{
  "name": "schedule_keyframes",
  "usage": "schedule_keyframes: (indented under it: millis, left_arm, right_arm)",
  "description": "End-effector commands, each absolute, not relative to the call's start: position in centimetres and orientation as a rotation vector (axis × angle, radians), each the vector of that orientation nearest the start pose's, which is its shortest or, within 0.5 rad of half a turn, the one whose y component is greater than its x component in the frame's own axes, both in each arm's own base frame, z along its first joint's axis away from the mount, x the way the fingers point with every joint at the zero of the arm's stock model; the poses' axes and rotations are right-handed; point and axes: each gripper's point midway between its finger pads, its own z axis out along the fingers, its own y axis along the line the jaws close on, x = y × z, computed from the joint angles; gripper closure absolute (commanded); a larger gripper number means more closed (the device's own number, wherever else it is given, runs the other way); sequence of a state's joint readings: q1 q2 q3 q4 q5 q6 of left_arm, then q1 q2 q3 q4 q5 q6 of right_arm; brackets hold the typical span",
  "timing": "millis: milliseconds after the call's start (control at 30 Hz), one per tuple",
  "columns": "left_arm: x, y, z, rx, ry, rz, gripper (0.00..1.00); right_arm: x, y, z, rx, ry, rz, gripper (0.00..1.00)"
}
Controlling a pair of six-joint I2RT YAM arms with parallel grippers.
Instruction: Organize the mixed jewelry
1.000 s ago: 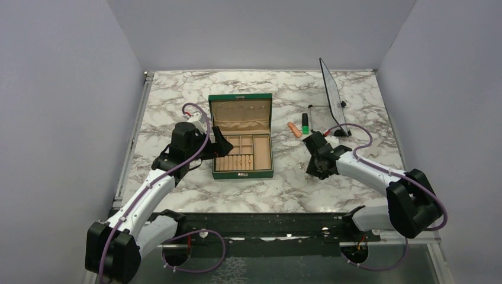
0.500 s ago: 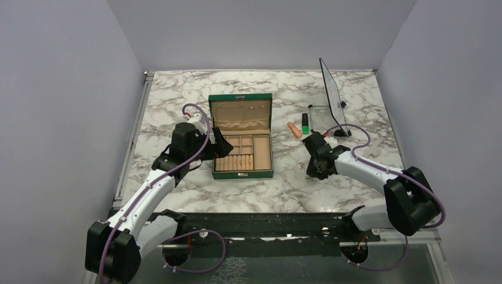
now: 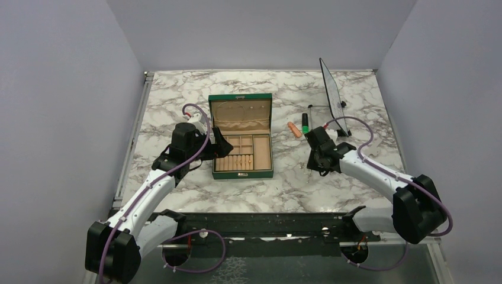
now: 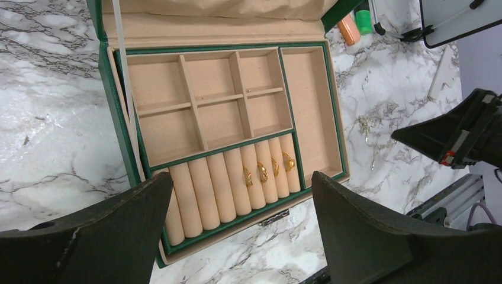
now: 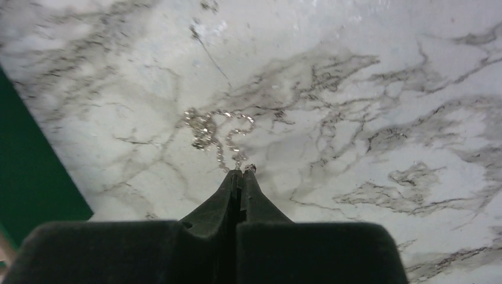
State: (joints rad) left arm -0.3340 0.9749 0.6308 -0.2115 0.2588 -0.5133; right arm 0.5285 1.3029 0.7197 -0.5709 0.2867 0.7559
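Observation:
The green jewelry box (image 3: 242, 173) lies open mid-table, with beige compartments. In the left wrist view several gold rings (image 4: 261, 171) sit in the ring rolls at the box's (image 4: 121, 124) front right. My left gripper (image 4: 241, 180) is open and empty, just above the box's left front part (image 3: 220, 148). My right gripper (image 5: 240, 173) is shut, its tips pinching one end of the thin silvery chain necklace (image 5: 216, 130), which is bunched on the marble right of the box. In the top view the right gripper (image 3: 312, 161) is low over the table.
A small orange cylinder (image 3: 293, 129) and a green-and-black marker (image 3: 305, 123) lie behind the right gripper. A dark tilted panel on a stand (image 3: 331, 94) stands at the back right. The box lid (image 3: 240, 112) stands upright behind the trays.
My right gripper has shifted slightly back and to the right, and has closed. The left arm and the box have not moved.

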Motion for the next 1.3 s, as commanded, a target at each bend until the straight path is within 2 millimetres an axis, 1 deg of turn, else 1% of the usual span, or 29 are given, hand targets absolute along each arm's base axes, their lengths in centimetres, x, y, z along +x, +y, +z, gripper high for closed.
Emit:
schedule_keyframes:
  millis: [0,167,333,500,633,733,867,1000,1133,1267]
  left_arm:
    - [27.0,-16.2,15.4,-0.041,2.187,-0.776,0.12]
    - [27.0,-16.2,15.5,-0.048,2.183,-0.778,0.12]
    - [27.4,-16.3,16.2,-0.061,2.164,-0.785,0.12]
    - [27.6,-16.9,17.1,-0.058,2.138,-0.829,0.12]
    - [27.7,-17.4,17.6,-0.054,2.123,-0.868,0.12]
    - [27.8,-17.5,17.8,-0.055,2.117,-0.878,0.12]
    - [28.0,-17.5,18.2,-0.070,2.104,-0.881,0.12]
    - [28.5,-17.1,18.8,-0.118,2.086,-0.865,0.12]
    - [29.2,-15.9,19.5,-0.216,2.048,-0.804,0.12]
    - [29.7,-14.4,20.2,-0.299,2.015,-0.728,0.12]
  right_arm:
    - [26.2,11.5,8.0,0.279,2.502,0.053,0.99]
    - [27.5,13.1,10.8,0.128,2.438,0.154,0.99]
    - [28.5,15.9,14.9,-0.085,2.336,0.327,0.99]
    - [28.6,19.0,18.7,-0.288,2.262,0.493,0.99]
    - [28.5,21.1,21.8,-0.408,2.180,0.618,0.99]
    - [28.6,22.5,23.6,-0.480,2.123,0.689,0.99]
    - [29.1,24.1,25.4,-0.539,2.062,0.745,0.99]
    - [29.7,26.0,26.5,-0.586,2.017,0.784,0.99]
    - [30.7,27.9,27.3,-0.621,1.979,0.792,0.99]
    - [32.0,29.7,27.5,-0.638,1.957,0.769,0.99]
